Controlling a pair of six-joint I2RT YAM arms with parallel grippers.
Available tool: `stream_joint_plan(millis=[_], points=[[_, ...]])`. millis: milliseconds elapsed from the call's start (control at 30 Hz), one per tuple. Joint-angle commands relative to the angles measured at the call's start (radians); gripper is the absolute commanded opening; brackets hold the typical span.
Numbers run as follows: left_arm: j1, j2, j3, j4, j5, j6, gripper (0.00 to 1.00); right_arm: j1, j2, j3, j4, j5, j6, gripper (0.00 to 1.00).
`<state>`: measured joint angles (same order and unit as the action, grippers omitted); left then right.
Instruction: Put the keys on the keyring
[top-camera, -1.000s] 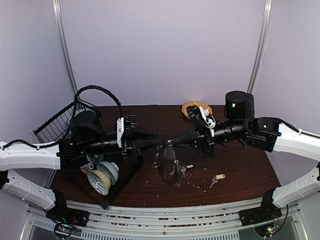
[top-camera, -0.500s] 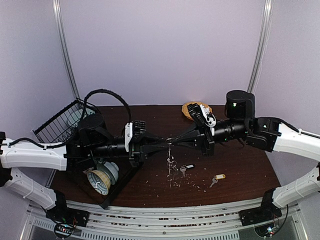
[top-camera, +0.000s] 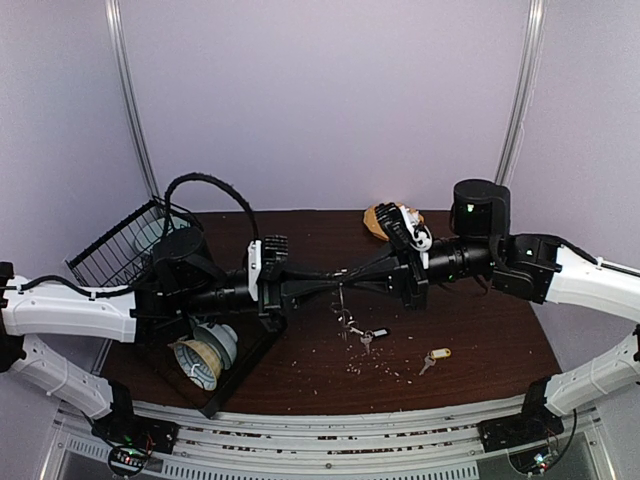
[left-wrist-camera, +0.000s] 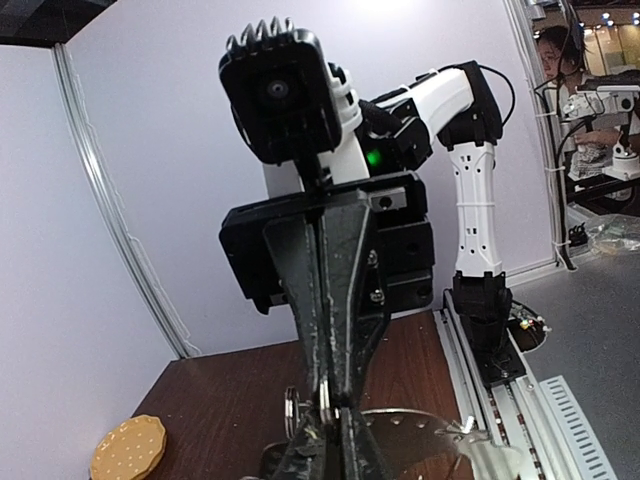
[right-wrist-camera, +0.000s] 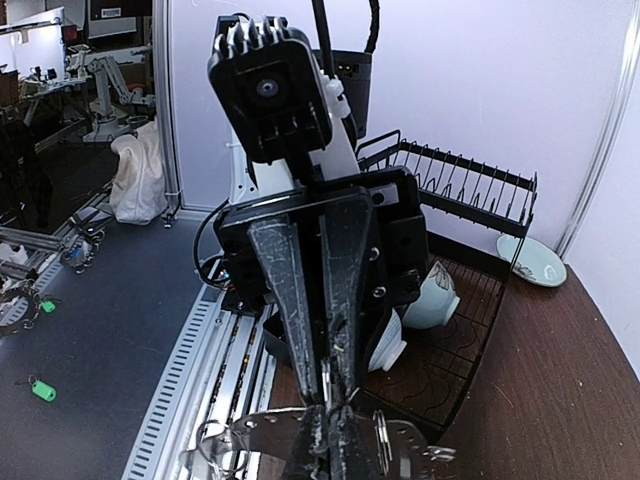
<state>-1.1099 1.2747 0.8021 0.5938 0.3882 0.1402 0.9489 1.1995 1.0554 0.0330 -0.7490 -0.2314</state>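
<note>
My left gripper (top-camera: 331, 285) and right gripper (top-camera: 348, 282) meet tip to tip above the middle of the table, both shut on the keyring (top-camera: 341, 302), which hangs edge-on between them. In the left wrist view my left gripper (left-wrist-camera: 333, 440) pinches it from below, and its pale bumpy arc (left-wrist-camera: 452, 417) shows to the right. In the right wrist view my right gripper (right-wrist-camera: 335, 440) grips it, with the keyring (right-wrist-camera: 262, 430) spreading left. The black-and-white tagged key (top-camera: 372, 335) and the yellow tagged key (top-camera: 433, 357) lie on the table, apart from both grippers.
A black tray with bowls (top-camera: 210, 348) and a wire rack (top-camera: 112, 248) stand at the left. A tan dotted disc (top-camera: 382, 216) lies at the back. Crumbs (top-camera: 372, 368) are scattered on the brown table (top-camera: 480, 340).
My left gripper moved right until its tips met the right gripper's. The keyring went from a wide hanging loop to a thin edge-on shape held higher.
</note>
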Motion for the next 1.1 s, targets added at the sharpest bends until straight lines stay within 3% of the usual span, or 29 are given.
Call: stream_joint_plan(millis=[0, 100, 267, 367, 433, 533, 700, 867, 1067], points=[[-0.011, 0.013, 0.041, 0.024, -0.014, 0.005, 0.06, 0.006, 0.006, 0.001, 0.041, -0.008, 0.008, 0.00], [-0.014, 0.011, 0.039, 0.033, -0.013, 0.004, 0.00, 0.006, 0.011, 0.000, 0.034, -0.006, 0.005, 0.00], [-0.016, 0.003, 0.026, 0.032, -0.012, 0.002, 0.00, 0.006, 0.005, -0.009, 0.035, 0.021, 0.011, 0.01], [-0.016, -0.015, 0.031, -0.031, -0.059, 0.030, 0.00, 0.005, -0.008, -0.002, 0.002, 0.083, 0.011, 0.35], [-0.016, -0.028, 0.040, -0.124, -0.103, 0.089, 0.00, 0.006, -0.028, 0.006, -0.044, 0.128, -0.015, 0.43], [-0.029, -0.057, 0.048, -0.245, -0.189, 0.203, 0.00, 0.006, -0.063, 0.011, -0.107, 0.156, -0.064, 0.43], [-0.087, -0.061, 0.108, -0.410, -0.385, 0.370, 0.00, 0.007, -0.075, 0.023, -0.148, 0.185, -0.079, 0.35], [-0.099, -0.036, 0.177, -0.521, -0.449, 0.395, 0.00, 0.038, -0.040, 0.008, -0.116, 0.232, -0.079, 0.35], [-0.111, -0.045, 0.197, -0.554, -0.430, 0.392, 0.00, 0.100, 0.003, 0.012, -0.145, 0.313, -0.153, 0.31]])
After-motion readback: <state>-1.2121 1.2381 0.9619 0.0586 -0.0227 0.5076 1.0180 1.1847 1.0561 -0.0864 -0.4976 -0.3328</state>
